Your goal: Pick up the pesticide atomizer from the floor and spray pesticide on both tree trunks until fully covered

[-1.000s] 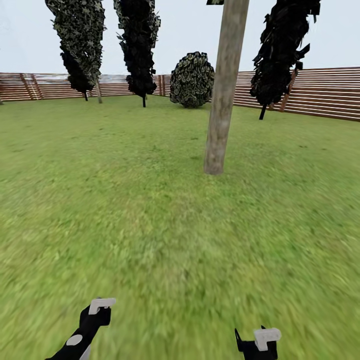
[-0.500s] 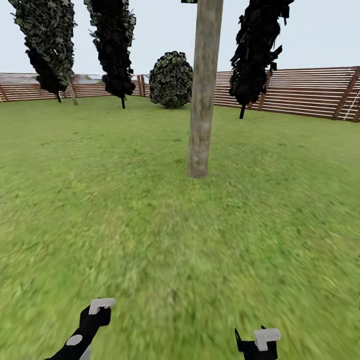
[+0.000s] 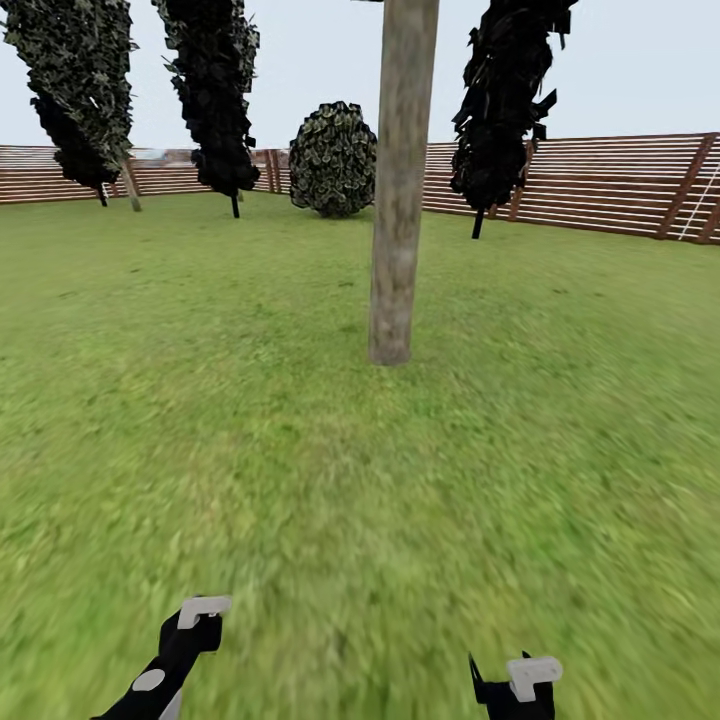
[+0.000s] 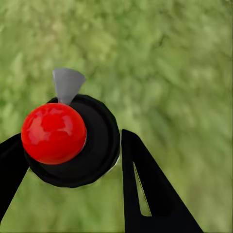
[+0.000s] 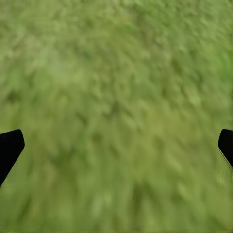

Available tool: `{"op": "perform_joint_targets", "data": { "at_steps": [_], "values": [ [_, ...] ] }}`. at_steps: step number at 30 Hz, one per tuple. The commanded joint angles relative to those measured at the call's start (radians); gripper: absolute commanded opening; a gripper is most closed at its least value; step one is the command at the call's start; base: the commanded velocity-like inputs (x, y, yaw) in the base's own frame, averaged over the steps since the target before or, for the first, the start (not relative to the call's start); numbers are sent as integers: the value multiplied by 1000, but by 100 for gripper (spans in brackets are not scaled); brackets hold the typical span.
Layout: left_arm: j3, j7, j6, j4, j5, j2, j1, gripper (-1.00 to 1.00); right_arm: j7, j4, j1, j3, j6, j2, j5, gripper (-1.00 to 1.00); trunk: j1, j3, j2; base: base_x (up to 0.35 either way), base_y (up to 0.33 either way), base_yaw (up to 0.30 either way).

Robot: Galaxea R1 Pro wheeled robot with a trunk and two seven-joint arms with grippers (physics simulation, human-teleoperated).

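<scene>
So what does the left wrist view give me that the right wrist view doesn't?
Left wrist view: a round black object carrying a glossy red ball and a grey cone-shaped piece sits between the left gripper fingers; I cannot tell whether it is gripped.
Right wrist view: the right gripper, its fingers wide apart at the picture's edges with nothing between them.
Both: blurred green grass beneath the fingers.
</scene>
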Motion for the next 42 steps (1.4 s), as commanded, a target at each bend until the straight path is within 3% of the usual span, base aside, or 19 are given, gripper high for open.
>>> {"op": "perform_joint_targets", "data": {
  "at_steps": [1,29,42],
  "values": [
    [0,1,0,0,0,0,0,-100,0,0,0,0,0,0,0,100,0,0,0,338,0,0],
    [0,-1,-1,-1,0,1,0,-100,-1,0,0,1,0,0,0,100,0,0,0,338,0,0],
    [-2,3,-1,-12,-1,6,0,-100,1,3,0,2,-1,0,1,100,0,0,0,319,-127,0]
  ]
}}
